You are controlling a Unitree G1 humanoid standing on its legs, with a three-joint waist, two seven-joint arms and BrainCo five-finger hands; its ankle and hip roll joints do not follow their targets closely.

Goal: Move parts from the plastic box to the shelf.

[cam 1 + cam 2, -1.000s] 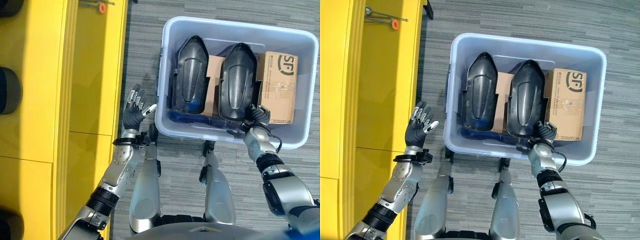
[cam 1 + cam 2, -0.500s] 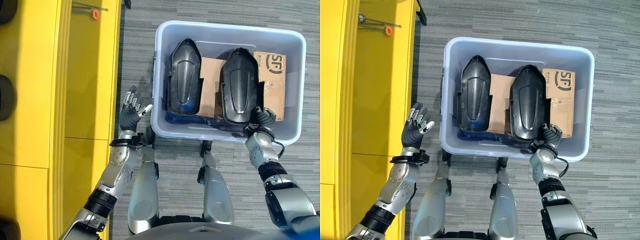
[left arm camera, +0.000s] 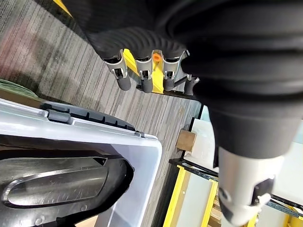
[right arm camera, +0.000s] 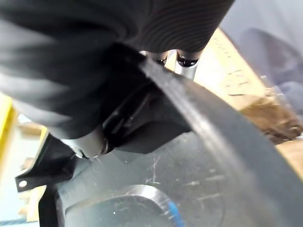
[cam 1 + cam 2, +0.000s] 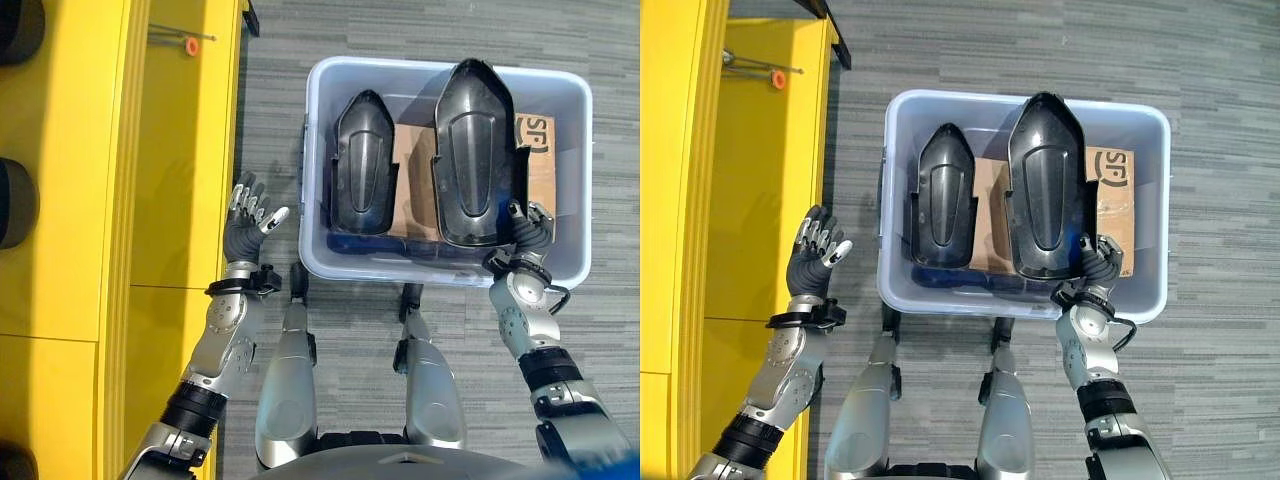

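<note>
Two black parts concern this step: one (image 5: 361, 165) lies in the box (image 5: 318, 250); the other (image 5: 474, 150) is raised at its right side, above a carton (image 5: 546, 160). Going left to right: the yellow shelf (image 5: 180, 150), then the left robot hand (image 5: 245, 218) between shelf and box, fingers loose and holding nothing. The right robot hand (image 5: 525, 232) is curled on the raised part's near edge. Lifting is in hand; next the part must clear the rim and cross to the shelf.

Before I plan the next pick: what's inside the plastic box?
The plastic box holds two black shell parts: one lying flat, one gripped by the right hand. Cardboard boxes lie beneath, partly covered; anything under them is hidden.
</note>
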